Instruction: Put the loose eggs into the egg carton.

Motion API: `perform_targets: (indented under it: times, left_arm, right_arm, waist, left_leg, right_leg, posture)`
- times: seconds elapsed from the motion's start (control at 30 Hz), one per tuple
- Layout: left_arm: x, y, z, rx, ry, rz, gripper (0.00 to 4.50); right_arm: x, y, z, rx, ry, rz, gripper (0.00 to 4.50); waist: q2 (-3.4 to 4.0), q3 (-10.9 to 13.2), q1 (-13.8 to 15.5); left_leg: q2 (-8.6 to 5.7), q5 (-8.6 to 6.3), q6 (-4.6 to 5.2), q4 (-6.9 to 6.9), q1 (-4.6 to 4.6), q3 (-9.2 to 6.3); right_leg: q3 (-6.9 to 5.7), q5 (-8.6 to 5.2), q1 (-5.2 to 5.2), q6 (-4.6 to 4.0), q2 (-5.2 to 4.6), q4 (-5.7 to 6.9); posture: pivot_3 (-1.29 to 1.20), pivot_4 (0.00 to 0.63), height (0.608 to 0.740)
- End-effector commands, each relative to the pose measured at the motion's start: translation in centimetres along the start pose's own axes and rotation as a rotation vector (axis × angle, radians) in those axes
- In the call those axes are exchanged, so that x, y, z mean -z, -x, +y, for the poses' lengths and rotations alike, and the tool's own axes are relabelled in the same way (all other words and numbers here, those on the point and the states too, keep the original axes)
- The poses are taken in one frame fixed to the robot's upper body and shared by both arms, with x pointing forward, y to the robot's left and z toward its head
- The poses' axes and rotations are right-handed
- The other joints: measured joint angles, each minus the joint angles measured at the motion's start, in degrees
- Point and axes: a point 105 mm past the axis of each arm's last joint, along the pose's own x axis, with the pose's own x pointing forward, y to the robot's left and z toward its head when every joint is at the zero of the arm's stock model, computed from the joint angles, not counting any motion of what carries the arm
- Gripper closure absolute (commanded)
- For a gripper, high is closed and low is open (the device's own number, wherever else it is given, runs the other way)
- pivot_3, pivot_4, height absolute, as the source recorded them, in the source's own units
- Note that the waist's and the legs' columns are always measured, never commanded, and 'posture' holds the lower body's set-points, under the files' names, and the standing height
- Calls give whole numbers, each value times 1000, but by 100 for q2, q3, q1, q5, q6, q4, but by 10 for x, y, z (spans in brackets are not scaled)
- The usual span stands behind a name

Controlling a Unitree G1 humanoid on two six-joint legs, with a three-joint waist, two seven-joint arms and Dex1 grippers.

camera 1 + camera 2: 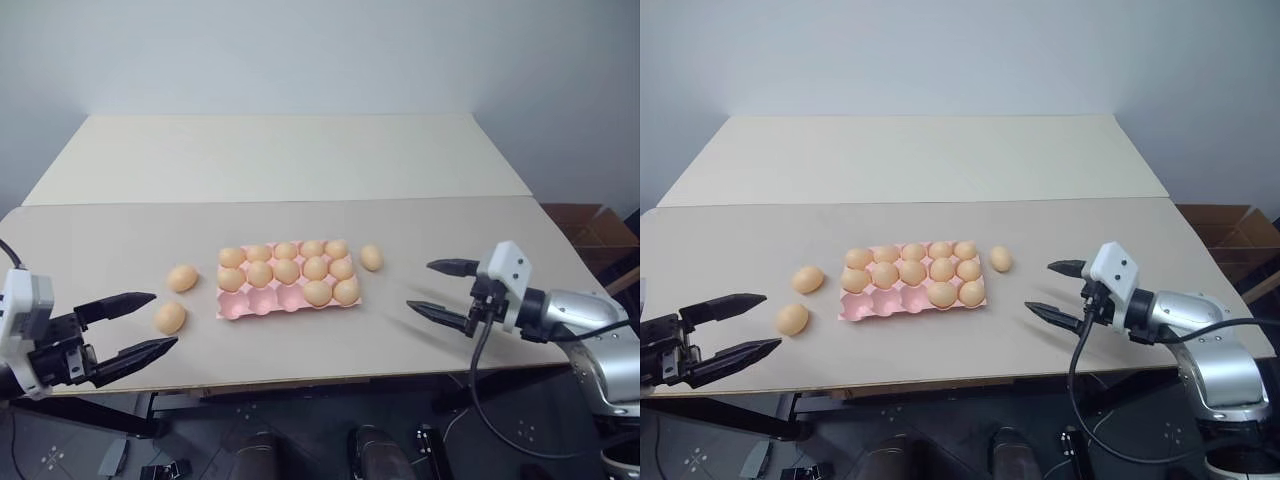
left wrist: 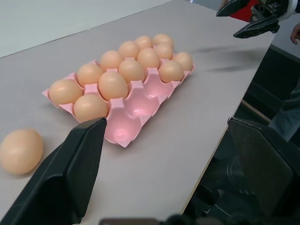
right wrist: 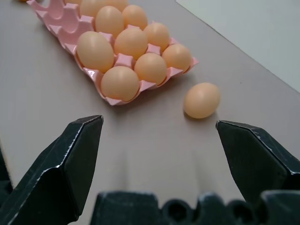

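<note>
Both grippers sit lowest in the eye views. The left gripper [image 1: 135, 323] is at the lower left with its jaws spread and nothing between them; the right gripper [image 1: 437, 288] is at the right, jaws likewise wide and empty. Between them, on the table [image 1: 300, 160], lies the carton [image 1: 262, 303], centre frame. Its back two rows are full of eggs; the front row holds two eggs at its right end and three bare cups on the left. Three loose eggs rest on the tabletop: egg one [image 1: 182, 278] left of the carton, egg two [image 1: 170, 317] just below it and close to the left gripper's upper finger, and egg three [image 1: 371, 258] just off the carton's upper right corner.

Left wrist view: two black fingers [image 2: 70, 173] stand apart at the bottom, empty. The carton runs diagonally through the middle, bare cups toward the camera, and a loose egg shows at the lower left edge. The right gripper hangs at the upper right corner.

Right wrist view: spread fingers [image 3: 65, 164] frame bare tabletop. The carton fills the upper left; egg three lies right of centre, just beside its corner, apart from it.
</note>
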Motion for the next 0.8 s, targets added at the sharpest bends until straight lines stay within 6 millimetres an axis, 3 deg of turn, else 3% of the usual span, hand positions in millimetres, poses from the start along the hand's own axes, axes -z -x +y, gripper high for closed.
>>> perform_targets:
  times: [0.03,0.43,0.73,0.8]
  left_arm:
    - [-10,0,-4,12,-41,-25,0]
    - [-15,3,-9,-16,-50,-34,0]
    - [-11,11,-19,-60,-37,-29,0]
    - [-11,12,-19,-62,-36,-27,0]
  right_arm:
    - [-5,-13,-15,54,48,10,28]
    - [14,-88,-46,111,33,90,28]
    - [25,-117,-57,128,-26,126,28]
    - [25,-118,-57,125,-32,124,623]
  waist:
    - [0,0,0]
    - [1,1,-11]
    - [5,3,-9]
    - [6,4,2]
  left_leg:
    - [0,0,0,0,0,1]
    - [-2,0,1,0,-12,-2]
    - [0,0,1,-1,-13,-6]
    - [-1,0,1,0,-12,-5]
  right_leg:
    - [0,0,0,0,0,0]
    - [-1,18,-8,-16,3,-1]
    - [-7,26,-10,-3,5,4]
    - [-5,26,-9,-4,3,5]
  posture:
    - [0,150,740]
    - [0,150,740]
    - [0,150,740]
    - [0,150,740]
